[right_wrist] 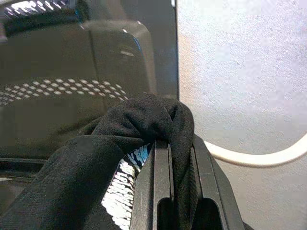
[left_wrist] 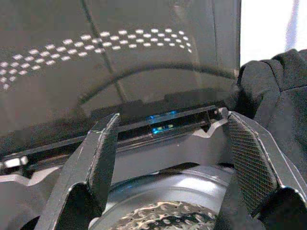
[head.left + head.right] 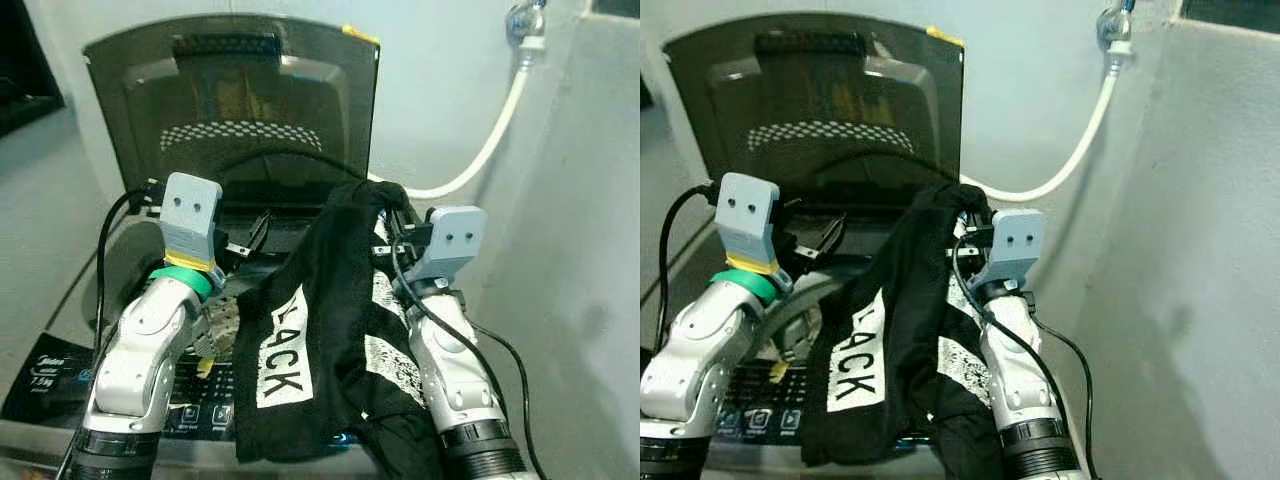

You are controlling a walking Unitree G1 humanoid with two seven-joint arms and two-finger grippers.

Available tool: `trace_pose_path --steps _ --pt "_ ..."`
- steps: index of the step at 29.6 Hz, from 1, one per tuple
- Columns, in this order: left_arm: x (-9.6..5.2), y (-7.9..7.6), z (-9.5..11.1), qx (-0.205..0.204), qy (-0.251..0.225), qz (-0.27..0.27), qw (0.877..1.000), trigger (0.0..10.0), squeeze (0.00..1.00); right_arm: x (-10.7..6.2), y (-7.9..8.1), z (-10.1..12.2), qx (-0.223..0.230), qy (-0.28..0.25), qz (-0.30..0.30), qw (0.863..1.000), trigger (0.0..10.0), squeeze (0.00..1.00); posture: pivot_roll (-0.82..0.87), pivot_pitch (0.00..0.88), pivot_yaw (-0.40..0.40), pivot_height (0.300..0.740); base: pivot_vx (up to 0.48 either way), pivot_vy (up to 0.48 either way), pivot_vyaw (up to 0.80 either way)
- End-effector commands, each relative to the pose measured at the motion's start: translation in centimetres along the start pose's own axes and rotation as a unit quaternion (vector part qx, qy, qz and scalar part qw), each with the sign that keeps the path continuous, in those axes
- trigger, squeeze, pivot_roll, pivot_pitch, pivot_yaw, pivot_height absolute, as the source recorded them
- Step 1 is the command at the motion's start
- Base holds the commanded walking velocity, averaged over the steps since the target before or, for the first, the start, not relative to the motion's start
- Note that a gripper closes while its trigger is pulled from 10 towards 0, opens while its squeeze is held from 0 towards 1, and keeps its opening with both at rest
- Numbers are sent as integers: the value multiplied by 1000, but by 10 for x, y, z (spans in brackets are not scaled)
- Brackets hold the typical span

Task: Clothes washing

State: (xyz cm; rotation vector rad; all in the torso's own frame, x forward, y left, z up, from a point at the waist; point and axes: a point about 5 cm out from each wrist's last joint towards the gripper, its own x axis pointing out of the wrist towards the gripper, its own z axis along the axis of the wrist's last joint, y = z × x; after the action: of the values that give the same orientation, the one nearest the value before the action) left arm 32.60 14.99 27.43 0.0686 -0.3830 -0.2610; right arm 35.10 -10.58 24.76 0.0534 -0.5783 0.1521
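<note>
- Two grippers hover over the top-loading washing machine [image 3: 60, 385], whose lid [image 3: 235, 110] stands raised.
- Right gripper [image 1: 173, 158]: fingers clamped on a black garment [image 3: 320, 330] with white print, which hangs down over the machine's front edge.
- Left gripper [image 2: 172, 158]: fingers spread wide, empty, above the drum [image 2: 163, 218].
- White hose [image 3: 480, 150] runs along the wall.

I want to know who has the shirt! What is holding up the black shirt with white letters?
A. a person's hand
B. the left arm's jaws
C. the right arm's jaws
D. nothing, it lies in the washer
C: the black shirt is pinched in the right gripper, while the left gripper is open and empty above the washer.
</note>
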Motion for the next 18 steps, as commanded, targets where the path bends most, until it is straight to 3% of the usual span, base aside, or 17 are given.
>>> trace_pose_path --steps 1,5,9,11,12,14,17,18 --pt "-1 2 2 -2 -4 2 1000 10000 0 -1 3 2 -2 -12 13 1000 10000 0 37 0 91 740 0 0 0" --pt "0 3 7 19 -21 -1 1000 10000 0 6 20 27 7 -63 93 994 10000 0 36 0 94 740 0 0 0" --pt "0 2 9 22 -27 -4 999 10000 0 12 26 45 7 -96 116 989 10000 0 35 0 95 740 0 0 0" --pt "-1 -6 15 51 -45 -27 997 10000 0 24 28 68 2 -137 122 983 10000 0 32 0 96 740 0 0 0" --pt "-1 -6 15 51 -45 -27 997 10000 0 24 28 68 2 -137 122 983 10000 0 32 0 96 740 0 0 0" --pt "-2 -14 29 104 -81 -47 990 10000 0 37 32 91 -13 -176 152 973 10000 0 33 0 95 740 0 0 0" --pt "-4 -15 41 133 -108 -48 984 10000 0 47 41 102 -38 -191 188 963 10000 0 34 0 92 740 0 0 0" --pt "-7 -15 43 118 -107 -60 985 10000 0 49 46 101 -42 -184 212 959 10000 0 37 0 85 740 0 0 0"
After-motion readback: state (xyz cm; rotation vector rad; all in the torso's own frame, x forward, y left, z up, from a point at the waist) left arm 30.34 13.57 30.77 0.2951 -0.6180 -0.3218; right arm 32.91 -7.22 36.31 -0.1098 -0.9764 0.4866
